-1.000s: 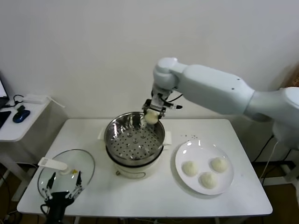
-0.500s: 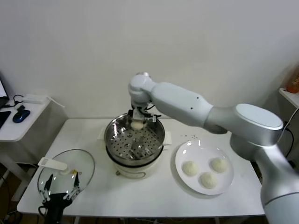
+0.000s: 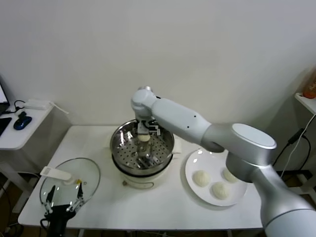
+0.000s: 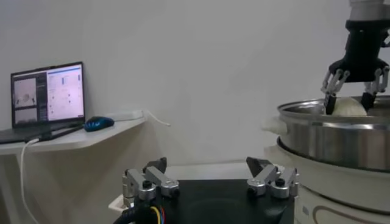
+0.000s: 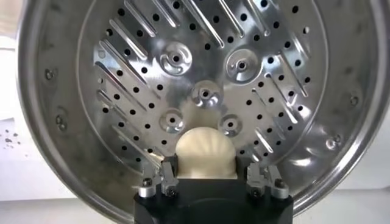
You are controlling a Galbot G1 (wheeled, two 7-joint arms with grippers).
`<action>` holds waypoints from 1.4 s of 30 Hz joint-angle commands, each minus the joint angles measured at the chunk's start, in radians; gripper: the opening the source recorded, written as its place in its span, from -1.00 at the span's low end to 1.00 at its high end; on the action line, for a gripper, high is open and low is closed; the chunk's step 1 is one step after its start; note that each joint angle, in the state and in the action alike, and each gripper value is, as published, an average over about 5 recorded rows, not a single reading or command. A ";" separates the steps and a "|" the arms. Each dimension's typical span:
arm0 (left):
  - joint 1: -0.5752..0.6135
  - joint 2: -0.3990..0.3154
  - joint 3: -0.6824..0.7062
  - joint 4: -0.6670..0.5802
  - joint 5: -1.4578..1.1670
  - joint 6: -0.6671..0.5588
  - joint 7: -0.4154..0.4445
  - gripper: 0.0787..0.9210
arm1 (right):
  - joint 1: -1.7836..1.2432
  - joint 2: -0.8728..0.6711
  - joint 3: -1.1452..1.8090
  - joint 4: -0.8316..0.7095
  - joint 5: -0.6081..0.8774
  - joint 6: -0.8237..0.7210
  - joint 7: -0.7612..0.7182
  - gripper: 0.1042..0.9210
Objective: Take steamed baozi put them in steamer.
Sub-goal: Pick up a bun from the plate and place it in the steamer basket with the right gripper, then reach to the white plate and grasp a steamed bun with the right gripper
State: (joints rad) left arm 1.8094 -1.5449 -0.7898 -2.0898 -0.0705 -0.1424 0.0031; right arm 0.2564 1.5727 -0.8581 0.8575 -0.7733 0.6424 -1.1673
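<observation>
The steamer (image 3: 118,143) is a shiny steel basket with a perforated bottom (image 5: 286,91) on a white pot base, at the table's middle. My right gripper (image 3: 143,134) hangs inside the basket's back half, shut on one cream-white baozi (image 3: 143,138). In the right wrist view the baozi (image 5: 205,152) sits squeezed between both fingers, just above the perforated floor. Three more baozi (image 3: 200,177), (image 3: 230,174), (image 3: 219,190) lie on the white plate (image 3: 195,159) to the right of the steamer. My left gripper (image 3: 64,202) is parked open at the table's front left corner.
A glass lid (image 3: 91,173) with a white handle lies flat at the front left, under the left gripper. A side desk with a laptop and a blue mouse (image 4: 99,123) stands beyond the table's left edge. The wall runs close behind the steamer.
The right arm carried the baozi from the basket's back right rim leftward and down into the basket. The left arm has stayed put.
</observation>
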 commanded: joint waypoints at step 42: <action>0.012 0.003 0.009 -0.013 -0.027 0.006 0.001 0.77 | 0.497 -0.653 -0.498 0.381 1.098 -0.537 -0.101 0.76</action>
State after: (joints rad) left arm 1.8160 -1.5416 -0.7828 -2.0964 -0.0965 -0.1426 0.0029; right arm 0.6304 1.1181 -1.1946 1.1672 -0.0126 0.3066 -1.2673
